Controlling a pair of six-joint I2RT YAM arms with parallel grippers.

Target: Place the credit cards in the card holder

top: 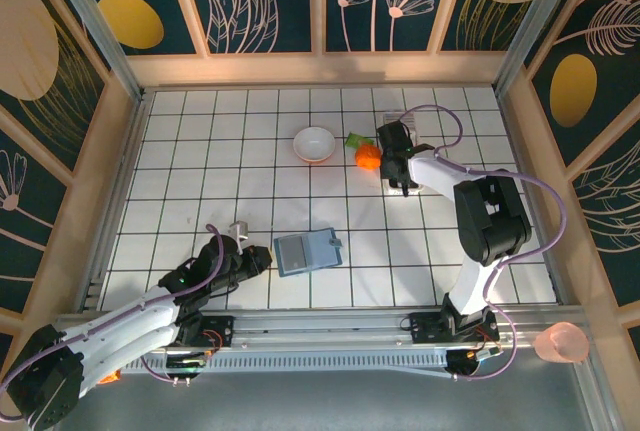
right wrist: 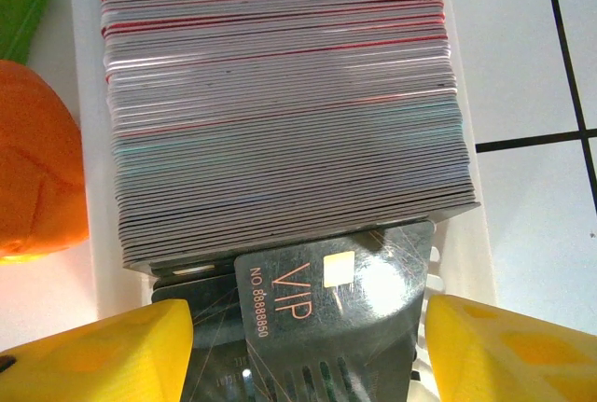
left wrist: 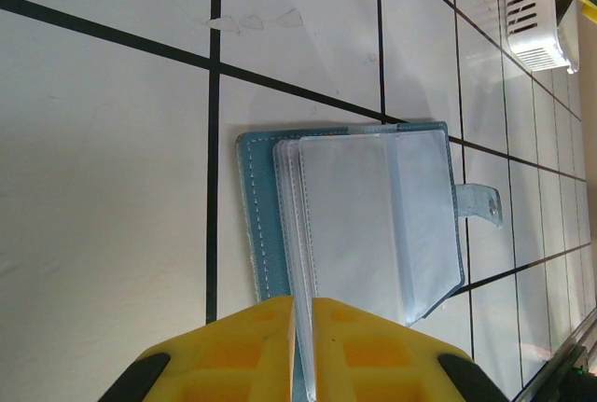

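Note:
The card holder (top: 307, 251) lies open on the tiled table, teal with clear plastic sleeves (left wrist: 373, 225). My left gripper (left wrist: 303, 309) is shut on the edge of one clear sleeve at the holder's left side (top: 262, 256). At the back right, the credit cards (right wrist: 280, 103) stand edge-on as a thick striped stack in a white rack. A dark card marked VIP (right wrist: 326, 290) leans in front of the stack. My right gripper (right wrist: 308, 327) is open, with one yellow finger on either side of that card; I cannot tell whether they touch it. From above it hangs over the rack (top: 395, 156).
An orange and green toy (top: 365, 154) sits just left of the card rack (right wrist: 462, 262). A white bowl (top: 314, 143) stands further left. Wooden walls fence the table, and a pink cup (top: 562, 341) sits outside at the near right.

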